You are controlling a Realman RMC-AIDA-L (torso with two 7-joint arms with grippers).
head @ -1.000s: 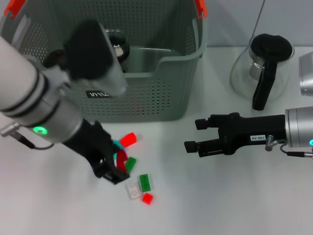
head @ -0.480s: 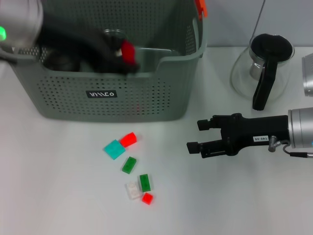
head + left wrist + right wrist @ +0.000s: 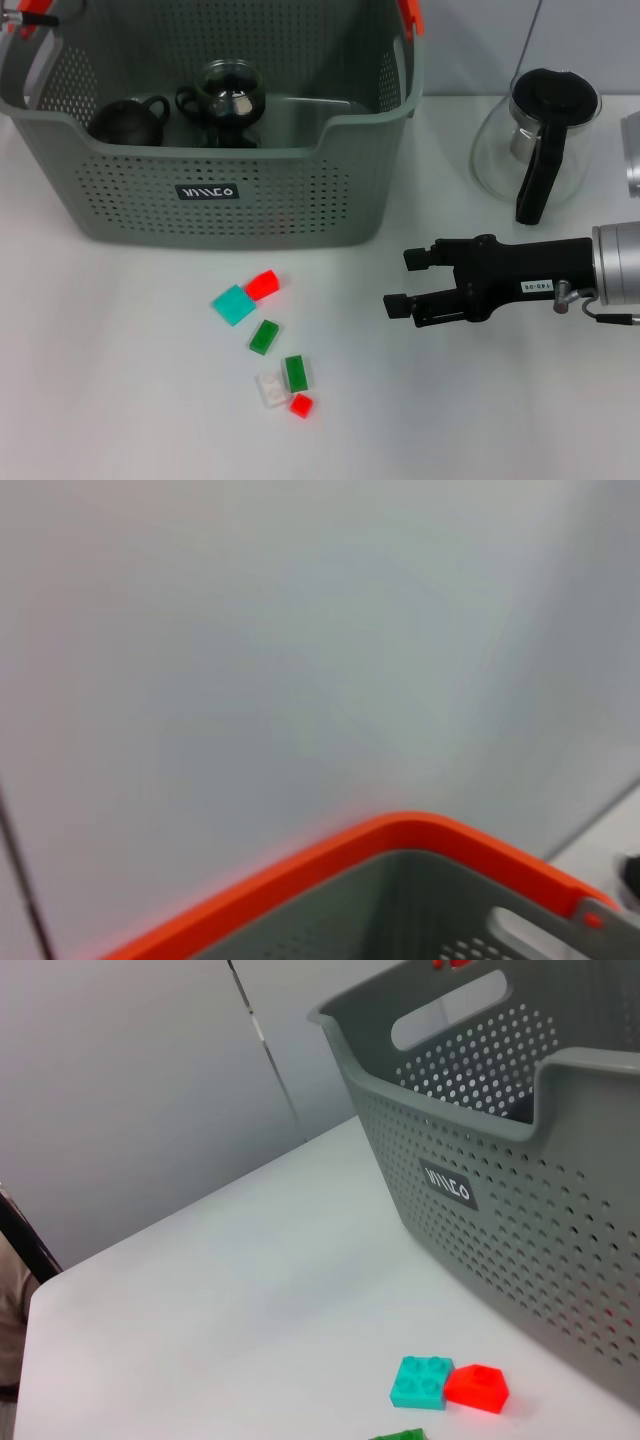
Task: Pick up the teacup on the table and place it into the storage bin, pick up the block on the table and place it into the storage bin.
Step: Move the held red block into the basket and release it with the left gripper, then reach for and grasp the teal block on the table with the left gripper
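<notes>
Storage bin (image 3: 300, 190) stands at the far left of the white surface (image 3: 120, 400), orange handle clip (image 3: 410, 15) on its right rim. Inside it: 1 dark teacup (image 3: 125, 120) at the left end, and beside it 1 dark glass-lidded teapot (image 3: 225, 95).

On the surface in front of the bin, 6 small blocks lie loose: teal block (image 3: 233, 304) touching a red block (image 3: 262, 285), then a green block (image 3: 264, 337), a second green block (image 3: 296, 372), a white block (image 3: 269, 389) and a small red block (image 3: 301, 405).

Right gripper (image 3: 402, 282) is low over the surface, right of the blocks, jaws parted, holding nothing.

Left gripper is not in view; left wrist view shows only the bin's orange rim and a wall.

Glass carafe (image 3: 535, 140) with black handle stands right of the bin.
</notes>
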